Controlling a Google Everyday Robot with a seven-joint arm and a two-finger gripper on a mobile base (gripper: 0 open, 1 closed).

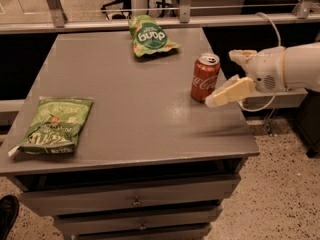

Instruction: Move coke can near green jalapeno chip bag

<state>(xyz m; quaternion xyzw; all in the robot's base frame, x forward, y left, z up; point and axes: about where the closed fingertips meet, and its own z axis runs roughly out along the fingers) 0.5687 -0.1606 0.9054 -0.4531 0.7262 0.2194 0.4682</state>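
Observation:
The coke can [204, 78] stands upright near the right edge of the grey table [135, 109]. The green jalapeno chip bag [56, 124] lies flat at the table's front left, far from the can. My gripper [221, 79] comes in from the right, just beside the can. It is open, with one cream finger [229, 92] in front of the can's right side and the other finger [241, 56] behind it. It holds nothing.
A smaller bright-green "dang" pouch [150, 36] lies at the table's back middle. Drawers [135, 201] sit under the tabletop. A railing [150, 19] runs behind the table. A dark shoe [7, 215] shows at bottom left.

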